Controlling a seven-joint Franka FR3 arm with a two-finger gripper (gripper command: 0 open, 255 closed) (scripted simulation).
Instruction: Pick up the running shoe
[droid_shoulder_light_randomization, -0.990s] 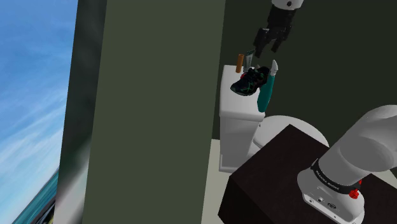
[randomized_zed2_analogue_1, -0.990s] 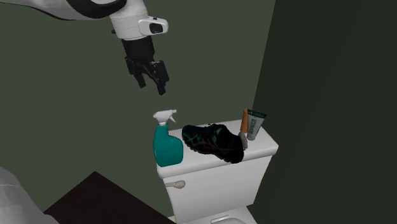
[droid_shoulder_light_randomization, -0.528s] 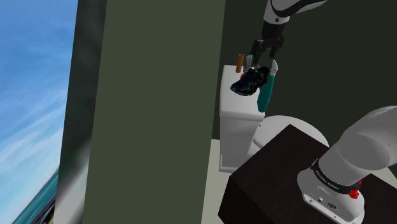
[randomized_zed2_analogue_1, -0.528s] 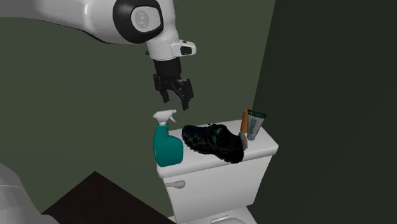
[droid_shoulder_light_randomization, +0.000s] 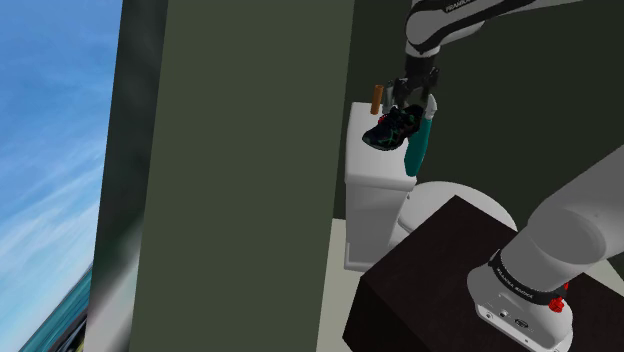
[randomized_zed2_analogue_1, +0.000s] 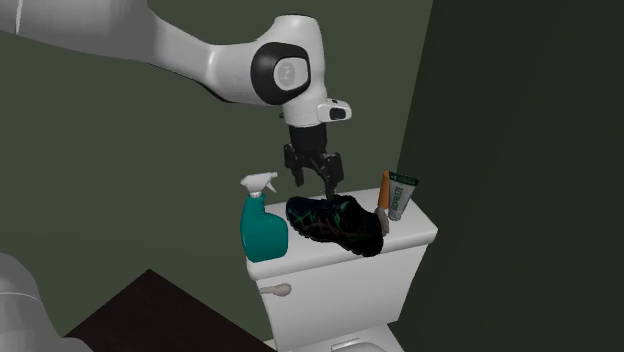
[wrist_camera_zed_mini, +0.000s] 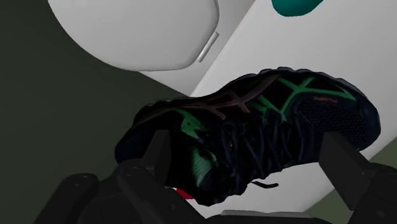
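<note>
The running shoe (randomized_zed2_analogue_1: 335, 222) is dark with green and red lines and lies on its side on the white toilet tank lid (randomized_zed2_analogue_1: 420, 236). In the shoulder view the shoe (droid_shoulder_light_randomization: 390, 128) sits between an orange item and a teal bottle. My black gripper (randomized_zed2_analogue_1: 315, 187) hangs open just above the shoe's near end, pointing down. Seen from the shoulder, the gripper (droid_shoulder_light_randomization: 412, 99) is right over the shoe. In the wrist view the shoe (wrist_camera_zed_mini: 267, 127) lies between the two fingers of the gripper (wrist_camera_zed_mini: 251, 167), which stand wide apart on either side.
A teal spray bottle (randomized_zed2_analogue_1: 262, 228) stands on the lid close beside the shoe. An orange tube (randomized_zed2_analogue_1: 384, 191) and a white-green tube (randomized_zed2_analogue_1: 402, 196) stand at the shoe's other end. The toilet bowl (droid_shoulder_light_randomization: 450, 200) lies below the tank, and a dark green wall (droid_shoulder_light_randomization: 250, 170) blocks the shoulder view's left.
The arm has swung from above the spray bottle across and down, bringing the open gripper to just over the shoe. The shoe and the bottles have not moved.
</note>
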